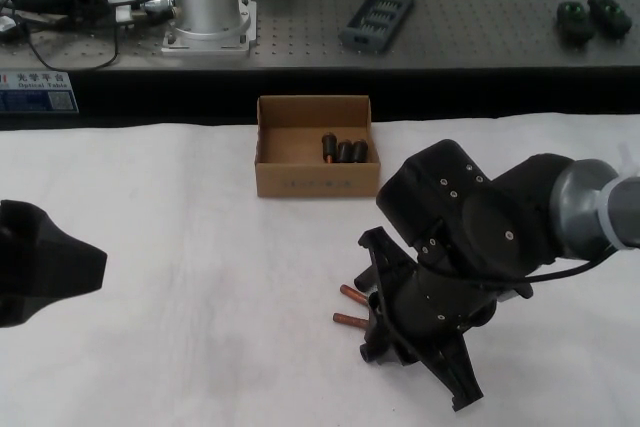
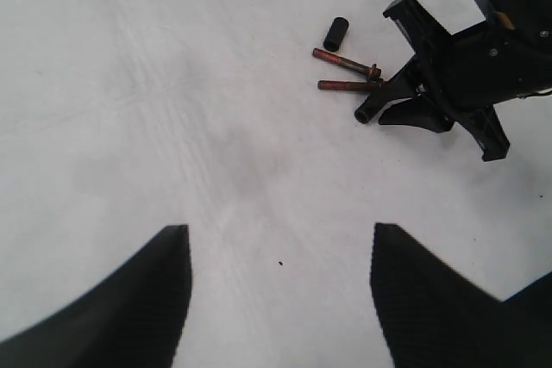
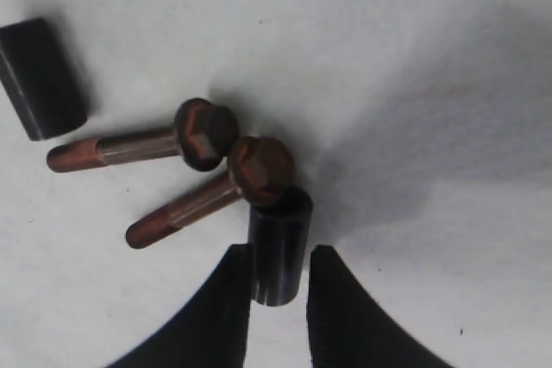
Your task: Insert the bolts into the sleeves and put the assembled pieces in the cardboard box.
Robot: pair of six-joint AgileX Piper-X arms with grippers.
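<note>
Closing on a sleeve: that was the step I judged to be in hand. The right gripper [image 3: 278, 256] had its two fingers pressed against either side of a short black sleeve [image 3: 280, 221], clamped on it low over the white cloth [image 1: 200, 247]. I could not tell whether the sleeve had left the cloth.

Two bolts [image 3: 172, 178] lay side by side, their heads touching each other, and the nearer head touched the end of the gripped sleeve. A second sleeve [image 3: 41, 77] lay loose, just beside the farther bolt's tip.

From the high view, the bolts sat at 9 o'clock of the right gripper, and the cardboard box [image 1: 315, 182] at 11 o'clock, well apart. Assembled pieces [image 1: 343, 150] already lay inside it.

The left gripper [image 2: 278, 239] hung with fingers apart over bare cloth, holding nothing, at 9 o'clock of the bench.

Next move, as I read it: lift the sleeve with its bore exposed, have the left arm take a bolt by its shank, and align the two closely.

Materials:
- Bolts: coppery-red metal, dull, with flanged hex heads and smooth round shanks. Likely to roll.
- Sleeves: matte black cylinders, hollow.
- Cloth: soft, faintly creased.
- Box: plain brown card, open top, shallow.
</note>
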